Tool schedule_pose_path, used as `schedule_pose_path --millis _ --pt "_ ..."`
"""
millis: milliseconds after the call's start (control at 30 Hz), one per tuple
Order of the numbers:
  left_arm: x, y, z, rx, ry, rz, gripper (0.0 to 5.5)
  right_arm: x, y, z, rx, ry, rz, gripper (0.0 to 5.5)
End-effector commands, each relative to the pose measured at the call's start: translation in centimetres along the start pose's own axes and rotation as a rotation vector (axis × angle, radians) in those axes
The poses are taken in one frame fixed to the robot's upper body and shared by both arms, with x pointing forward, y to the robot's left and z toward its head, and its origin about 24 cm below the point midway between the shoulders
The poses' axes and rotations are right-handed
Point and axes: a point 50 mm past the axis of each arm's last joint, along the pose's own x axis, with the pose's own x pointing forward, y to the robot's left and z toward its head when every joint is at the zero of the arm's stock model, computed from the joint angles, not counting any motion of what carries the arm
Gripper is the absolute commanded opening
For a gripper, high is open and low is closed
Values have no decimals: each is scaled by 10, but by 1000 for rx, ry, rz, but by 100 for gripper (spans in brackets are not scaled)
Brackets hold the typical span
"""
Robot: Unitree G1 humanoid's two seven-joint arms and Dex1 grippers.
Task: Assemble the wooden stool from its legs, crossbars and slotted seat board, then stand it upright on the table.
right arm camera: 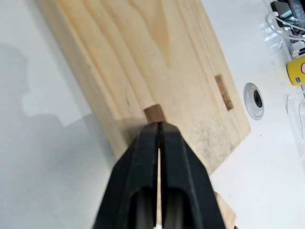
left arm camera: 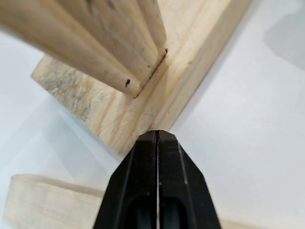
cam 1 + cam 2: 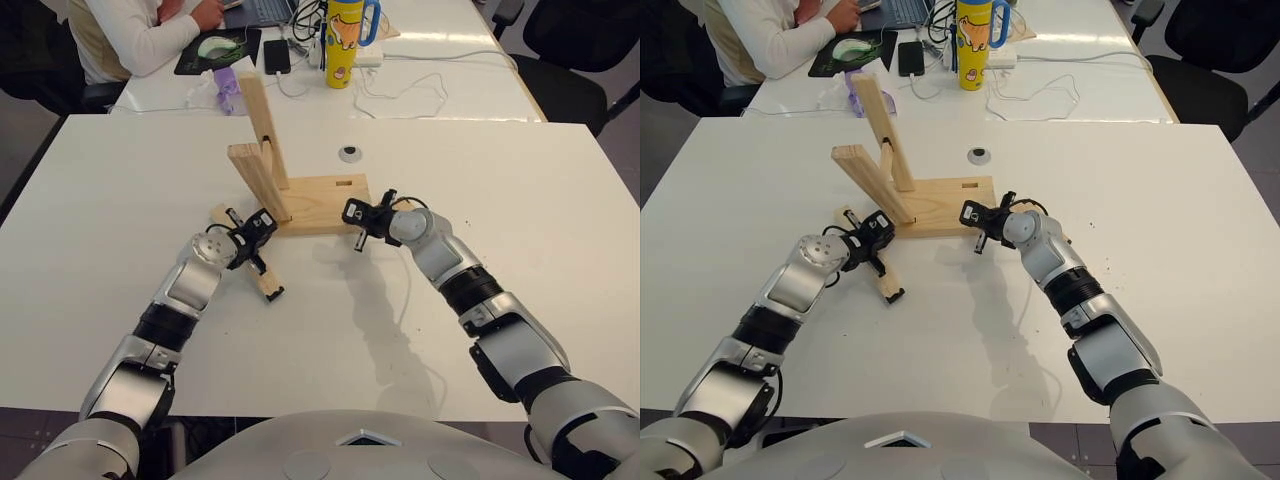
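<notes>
**Stool assembly: seat board flat, two legs seated, both tools closed at the board**

The seat board (image 3: 325,200) lies flat on the white surface (image 3: 520,200), near its centre. Two legs (image 3: 258,175) rise from the left end of the board. One leans toward the left. The other tilts toward the far side. In the left wrist view the leg ends enter a slot in the board face.

The left tool (image 2: 157,136) sits at the near left corner of the board, just beside the base of the legs. Its fingers are pressed together and hold nothing. A loose wooden bar (image 3: 267,283) lies on the surface beneath this tool. One end of the bar points toward the near side.

The right tool (image 1: 158,125) sits at the near edge of the board, toward its right end. Its fingers are pressed together, with the tips touching or almost touching the board edge. A small brown slot (image 1: 154,113) lies directly ahead of the tips. A second slot (image 1: 224,92) lies nearer the far edge.

A round cable grommet (image 3: 349,153) is set in the surface just beyond the far edge of the board. A yellow bottle (image 3: 343,40) stands well apart on the far desk.
</notes>
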Motion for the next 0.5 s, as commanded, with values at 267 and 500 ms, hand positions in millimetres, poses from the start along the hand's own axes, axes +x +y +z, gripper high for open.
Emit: schedule_pose_path --millis 267,500 --pt "26 38 22 -59 -64 219 0 -18 39 18 205 -183 368 2" --pt "33 33 24 -75 -84 213 0 -27 39 37 370 -326 411 2"
